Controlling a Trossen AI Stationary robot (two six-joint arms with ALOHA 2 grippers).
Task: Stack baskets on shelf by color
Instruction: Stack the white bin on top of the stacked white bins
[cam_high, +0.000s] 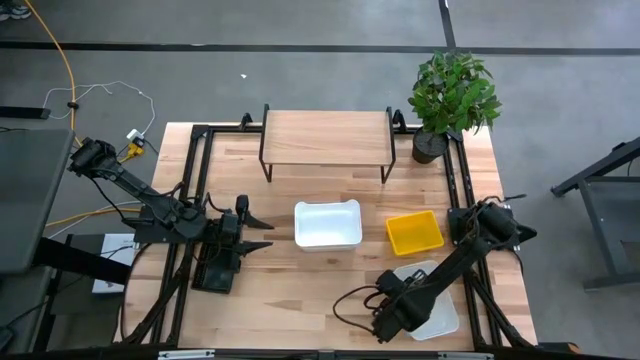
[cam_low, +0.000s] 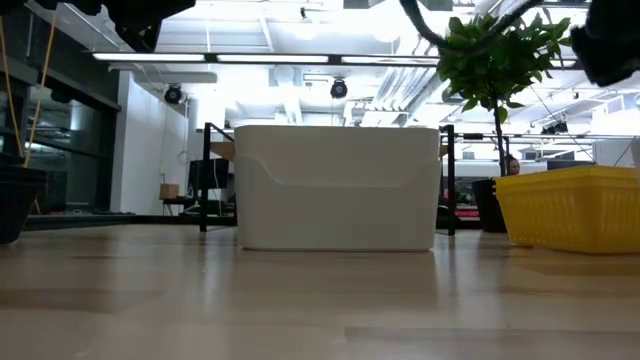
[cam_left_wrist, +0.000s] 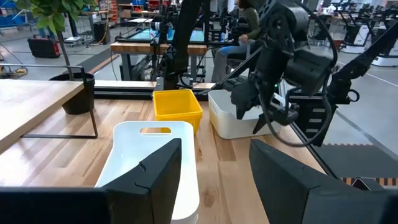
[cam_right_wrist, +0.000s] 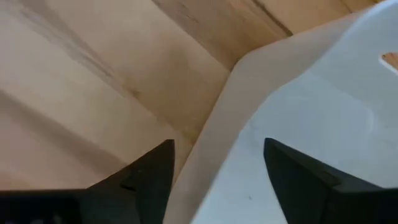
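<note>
Left gripper (cam_high: 262, 232): mine, waiting at the table's left, fingers spread, holding nothing.

Central white basket (cam_high: 328, 224): mid-table, in front of the shelf (cam_high: 325, 137), whose board is bare.

Yellow basket (cam_high: 414, 232): just right of it.

Right gripper (cam_right_wrist: 217, 163): mine, fingers apart straddling the rim of the second white basket (cam_right_wrist: 298, 118) at the near right (not yet pinched). Judgement: I should seat one finger inside, one outside, then close squarely.

Views: my right wrist view shows the straddled rim; the high view hides it under my arm.
</note>
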